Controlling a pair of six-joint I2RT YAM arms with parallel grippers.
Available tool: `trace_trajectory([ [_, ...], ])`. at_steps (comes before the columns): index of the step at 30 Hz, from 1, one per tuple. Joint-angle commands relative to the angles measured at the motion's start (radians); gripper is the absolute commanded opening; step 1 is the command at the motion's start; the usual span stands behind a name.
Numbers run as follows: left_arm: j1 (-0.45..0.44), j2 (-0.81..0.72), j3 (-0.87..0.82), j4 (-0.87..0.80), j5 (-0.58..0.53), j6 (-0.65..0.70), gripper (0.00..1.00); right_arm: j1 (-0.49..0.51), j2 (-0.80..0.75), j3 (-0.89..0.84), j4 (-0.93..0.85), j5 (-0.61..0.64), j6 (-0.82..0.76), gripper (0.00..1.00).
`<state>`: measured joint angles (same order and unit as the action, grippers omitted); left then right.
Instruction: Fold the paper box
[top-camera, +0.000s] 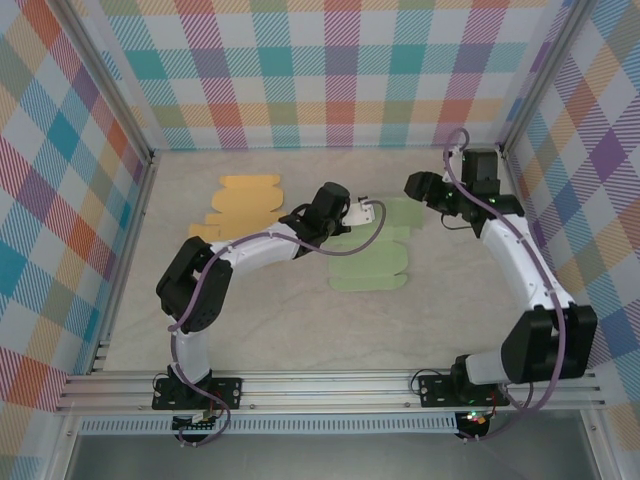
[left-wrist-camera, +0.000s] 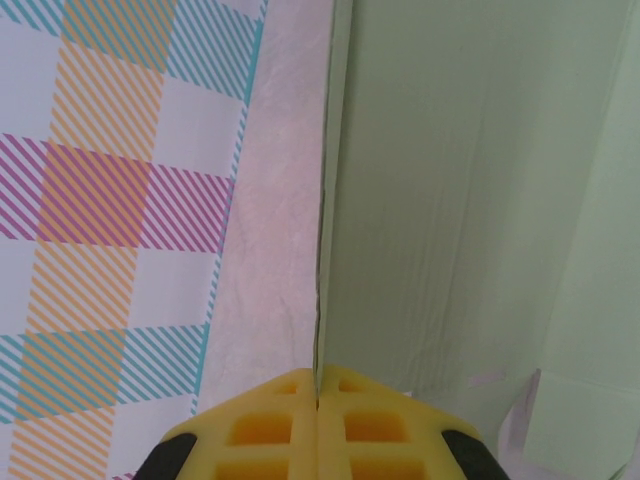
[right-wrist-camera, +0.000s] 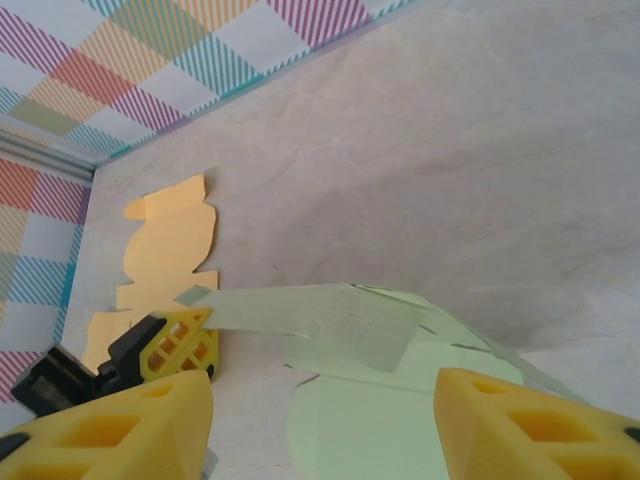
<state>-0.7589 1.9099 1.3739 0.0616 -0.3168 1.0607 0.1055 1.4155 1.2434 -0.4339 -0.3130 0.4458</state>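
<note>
left end effector (top-camera: 350, 211): mine, pinched tight on a thin edge of the green paper box (top-camera: 370, 262). In my left wrist view the paper edge runs straight into the seam between the two yellow fingertips (left-wrist-camera: 345, 425), with no gap showing.
right end effector (top-camera: 424, 188): mine, jaws wide apart and holding nothing. It hovers over the far right end of the sheet. In my right wrist view the two yellow fingers (right-wrist-camera: 110, 420) sit at the bottom corners with the paper below them.
green paper box: flat unfolded cutout, pale green, lying on the bench (top-camera: 280, 320) right of centre, between my two arms.
flap (right-wrist-camera: 310, 315): a strip of the green sheet is raised off the bench. Its left end is caught in my left end effector (right-wrist-camera: 182, 343), and the rest slants over the sheet.
box in left wrist view: a green panel (left-wrist-camera: 450, 200) covers the right half, with faint crease lines running along it.
orange cutout (top-camera: 245, 200): second flat sheet, lying at the far left of the bench, well apart from the green one and touched by neither arm.
bench surface: light marbled beige, bare around both sheets.
checked wall (top-camera: 300, 70): pastel plaid panels at the back and on both sides.
contact, right side: my fingers don't touch the paper.
</note>
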Motion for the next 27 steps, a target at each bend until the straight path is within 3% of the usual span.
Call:
trace_trajectory([
  [1, -0.018, 0.015, -0.023, 0.080, -0.036, 0.018, 0.00, 0.019, 0.072, 0.050, 0.011, -0.067, 0.034, 0.63],
  [5, -0.021, 0.020, -0.024, 0.089, -0.036, 0.015, 0.00, 0.038, 0.153, 0.079, 0.019, -0.066, 0.038, 0.67],
  [15, -0.028, 0.031, -0.033, 0.119, -0.039, 0.007, 0.00, 0.084, 0.286, 0.118, 0.067, -0.122, 0.085, 0.63],
  [22, -0.032, 0.041, -0.044, 0.140, -0.048, 0.012, 0.00, 0.086, 0.311, 0.115, 0.105, -0.141, 0.112, 0.40],
  [27, -0.031, 0.038, -0.061, 0.152, -0.074, 0.013, 0.00, 0.077, 0.236, 0.040, 0.090, -0.079, 0.086, 0.48],
])
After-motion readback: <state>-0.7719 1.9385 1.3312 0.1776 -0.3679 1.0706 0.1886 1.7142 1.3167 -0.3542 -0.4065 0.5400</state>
